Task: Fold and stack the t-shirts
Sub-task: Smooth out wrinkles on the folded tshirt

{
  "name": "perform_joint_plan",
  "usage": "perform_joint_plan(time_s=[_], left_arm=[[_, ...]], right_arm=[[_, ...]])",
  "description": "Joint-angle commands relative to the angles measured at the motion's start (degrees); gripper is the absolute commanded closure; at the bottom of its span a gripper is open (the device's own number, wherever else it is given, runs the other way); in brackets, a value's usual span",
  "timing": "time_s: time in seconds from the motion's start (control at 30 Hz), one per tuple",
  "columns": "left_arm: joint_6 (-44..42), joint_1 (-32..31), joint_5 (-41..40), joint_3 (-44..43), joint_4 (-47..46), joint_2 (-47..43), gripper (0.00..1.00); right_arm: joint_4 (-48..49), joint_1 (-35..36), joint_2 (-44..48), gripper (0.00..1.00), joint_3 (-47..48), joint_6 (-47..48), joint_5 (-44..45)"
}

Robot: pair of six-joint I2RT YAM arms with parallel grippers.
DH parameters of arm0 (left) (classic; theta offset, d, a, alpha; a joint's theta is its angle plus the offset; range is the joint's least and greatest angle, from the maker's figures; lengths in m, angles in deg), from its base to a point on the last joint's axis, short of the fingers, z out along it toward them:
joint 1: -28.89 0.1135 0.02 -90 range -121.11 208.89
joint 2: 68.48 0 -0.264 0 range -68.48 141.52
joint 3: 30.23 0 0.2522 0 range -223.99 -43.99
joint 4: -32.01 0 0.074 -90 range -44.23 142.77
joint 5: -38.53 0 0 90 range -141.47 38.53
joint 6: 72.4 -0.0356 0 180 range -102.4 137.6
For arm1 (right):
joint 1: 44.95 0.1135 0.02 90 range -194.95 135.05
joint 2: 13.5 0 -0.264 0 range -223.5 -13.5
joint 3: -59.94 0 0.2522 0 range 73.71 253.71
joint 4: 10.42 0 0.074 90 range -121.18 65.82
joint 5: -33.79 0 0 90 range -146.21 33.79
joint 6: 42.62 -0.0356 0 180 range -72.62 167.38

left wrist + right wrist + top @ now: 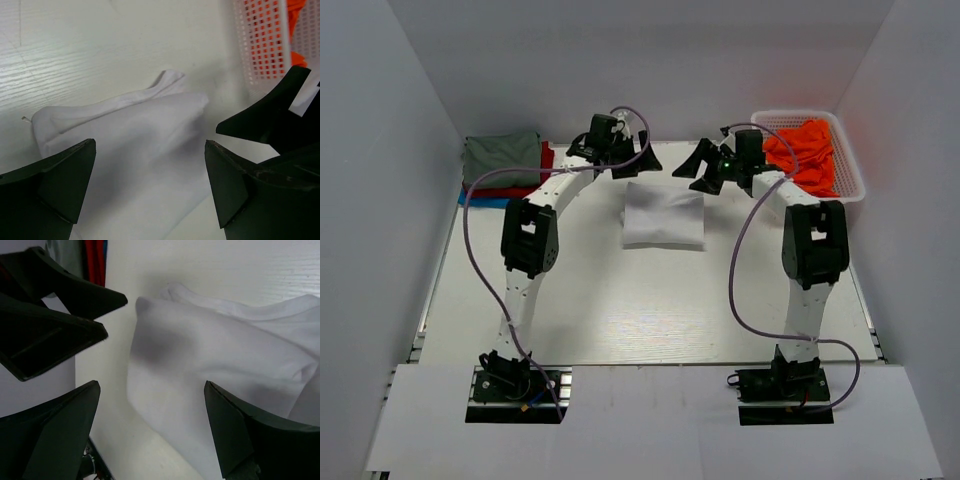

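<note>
**White shirt folded, ready for the stack**

Top view: the white t-shirt (663, 217) lies folded on the worktop (620, 310). The left fingers (645, 160) and right fingers (695, 165) hover spread beyond it. The basket (853, 175) holds an orange t-shirt (810, 150), and the olive-grey stack (502, 158) sits far left.

Wrist views: both pairs gape, empty. Pinching all layers together should keep the fold intact.

White t-shirt (663, 216) folded at centre; olive-grey (502, 155), red (547, 157), blue (472, 200) stacked left; orange one (810, 150) crumpled right.

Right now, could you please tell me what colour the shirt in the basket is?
Bright orange; that shirt shows best in the top external view.
</note>
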Motion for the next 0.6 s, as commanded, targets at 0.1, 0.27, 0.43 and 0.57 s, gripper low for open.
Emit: perform_joint_plan(time_s=[0.1, 0.27, 0.43, 0.57], left_arm=[[-1.3, 0.9, 0.7, 1.0, -1.9, 5.0, 0.0], [-2.5, 1.5, -2.3, 2.8, -5.2, 6.3, 0.0], [-2.5, 1.5, -5.5, -0.6, -3.6, 9.8, 0.0], [-3.9, 1.5, -7.6, -2.6, -0.7, 8.4, 0.0]], right_arm=[[11.7, -1.8, -12.2, 0.1, 4.3, -6.2, -4.4], [16.0, -2.8, -19.0, 0.1, 6.3, -9.4, -5.2], [16.1, -3.2, -20.2, 0.1, 6.5, -9.5, -5.6], [12.0, -3.4, -17.5, 0.1, 11.8, -5.7, -8.4]])
